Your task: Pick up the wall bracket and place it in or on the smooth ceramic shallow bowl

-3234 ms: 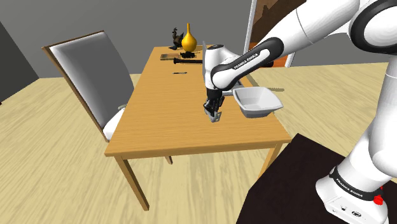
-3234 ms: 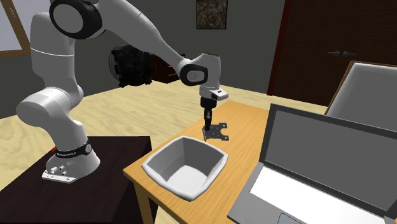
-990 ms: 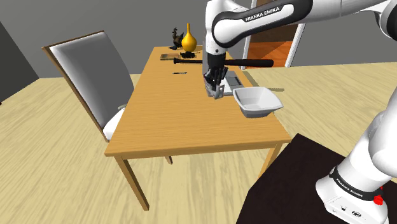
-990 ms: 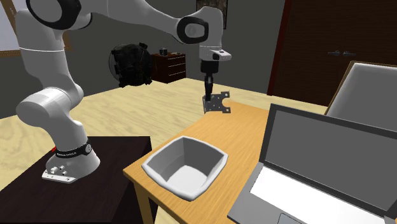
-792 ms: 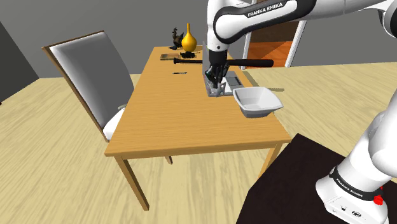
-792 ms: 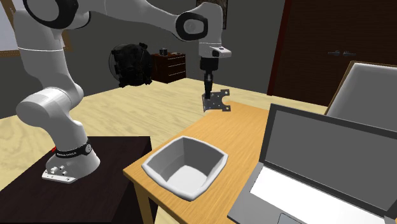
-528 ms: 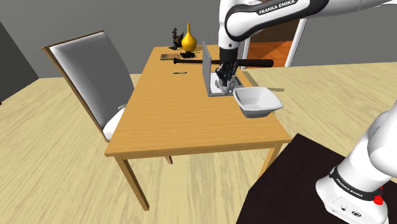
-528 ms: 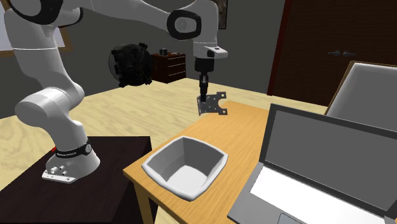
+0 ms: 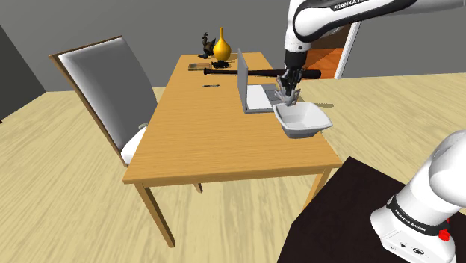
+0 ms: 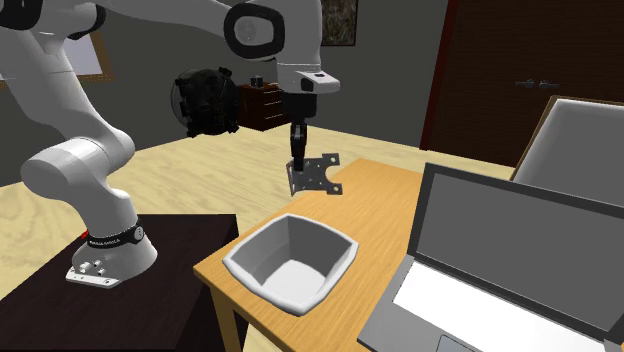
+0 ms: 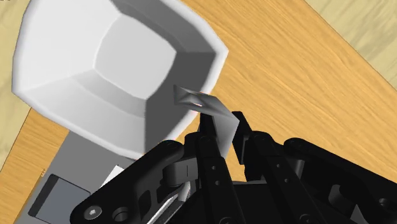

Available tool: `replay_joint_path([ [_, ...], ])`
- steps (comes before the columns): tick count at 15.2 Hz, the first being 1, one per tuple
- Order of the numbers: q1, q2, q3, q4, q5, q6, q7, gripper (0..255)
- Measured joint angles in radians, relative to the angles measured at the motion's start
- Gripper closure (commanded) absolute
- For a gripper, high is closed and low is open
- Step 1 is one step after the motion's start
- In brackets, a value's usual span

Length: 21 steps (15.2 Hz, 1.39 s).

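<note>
Fingers (image 10: 296, 150) clamped on wall bracket (image 10: 318, 177), hanging beneath them; bowl (image 10: 243, 262) below, offset sideways, not yet directly under.

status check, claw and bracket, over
Claw shut on bracket. Bracket airborne near the bowl, not in it. Laptop beside bowl.

Hung above the table (image 9: 209, 142), wall bracket (image 10: 318, 175) clasped in the gripper (image 10: 296, 168) and clear of the surface; had the bowl (image 10: 290, 262) on the table just below the gripper, a little to one side; laptop (image 9: 250, 86) just beside the gripper, on the table; chair (image 9: 104, 82) well apart, across the table; vase (image 9: 221, 46) farther off, beyond the laptop.
</note>
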<state>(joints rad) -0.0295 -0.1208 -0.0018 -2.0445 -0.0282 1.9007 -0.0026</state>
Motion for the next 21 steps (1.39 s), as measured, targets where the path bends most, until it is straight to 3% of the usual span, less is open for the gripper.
replay_joint_path([
  [9, -0.088, -0.131, -0.117, -0.112, -0.035, -0.012, -0.191, 255],
  [21, -0.098, -0.105, -0.134, -0.230, -0.040, 0.132, -0.209, 255],
])
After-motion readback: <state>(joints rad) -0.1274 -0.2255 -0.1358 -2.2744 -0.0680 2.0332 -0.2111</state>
